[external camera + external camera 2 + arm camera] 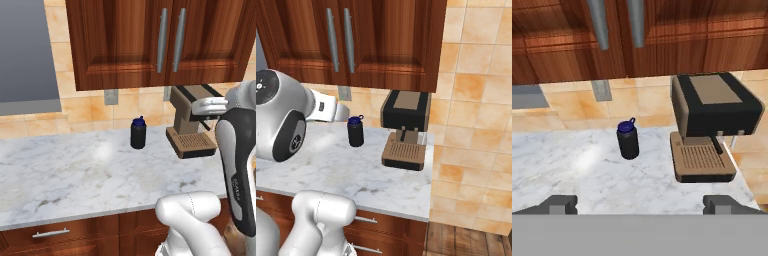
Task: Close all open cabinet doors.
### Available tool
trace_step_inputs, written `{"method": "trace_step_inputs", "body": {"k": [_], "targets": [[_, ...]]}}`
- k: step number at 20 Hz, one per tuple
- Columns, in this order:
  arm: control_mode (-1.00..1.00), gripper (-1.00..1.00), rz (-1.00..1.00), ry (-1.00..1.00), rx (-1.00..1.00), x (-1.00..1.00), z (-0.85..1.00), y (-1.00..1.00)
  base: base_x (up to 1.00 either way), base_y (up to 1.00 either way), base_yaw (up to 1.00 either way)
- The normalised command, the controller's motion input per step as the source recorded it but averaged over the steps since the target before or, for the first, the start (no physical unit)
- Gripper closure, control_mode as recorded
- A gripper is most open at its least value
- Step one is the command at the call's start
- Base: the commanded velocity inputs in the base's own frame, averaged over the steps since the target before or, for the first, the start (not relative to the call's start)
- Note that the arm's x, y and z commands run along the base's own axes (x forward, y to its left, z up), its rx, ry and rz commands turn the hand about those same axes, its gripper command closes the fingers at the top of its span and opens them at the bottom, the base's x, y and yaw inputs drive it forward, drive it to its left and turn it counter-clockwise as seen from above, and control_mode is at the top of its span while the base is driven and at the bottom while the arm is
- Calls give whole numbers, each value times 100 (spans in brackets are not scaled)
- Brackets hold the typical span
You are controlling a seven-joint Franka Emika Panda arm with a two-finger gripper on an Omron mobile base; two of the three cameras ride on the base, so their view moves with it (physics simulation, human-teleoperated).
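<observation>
Cabinet doors [637, 35] fill top of hand view, both apparently flush, bar handles [617, 22] vertical. Gripper [640, 204] at bottom centre, fingers wide apart, gripping nothing. Doors sit above claw, beyond bottle [628, 139] and coffee machine [712, 125] on counter [577, 170].

— What sat mid-frame?
— A white marble counter [75, 175] carried a dark bottle [138, 133] with a blue cap.
— And right of it?
— A brown coffee machine [192, 120], near the counter's right end.
</observation>
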Motion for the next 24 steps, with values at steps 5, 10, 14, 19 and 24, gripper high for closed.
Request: {"method": "trace_step_inputs", "body": {"k": [5,10,14,19,24], "targets": [[-100,-100,11,0,-13,-67,-43,0,0,0,0],[-100,-100,0,0,-5,-65,-7,0,0,0,0],[-100,-100,-1,2,-3,-37,0,0,0,0,0],[-100,-100,-9,7,0,-3,0,0,0,0,0],[-100,-100,-11,5,0,-1,-1,0,0,0,0]]}}
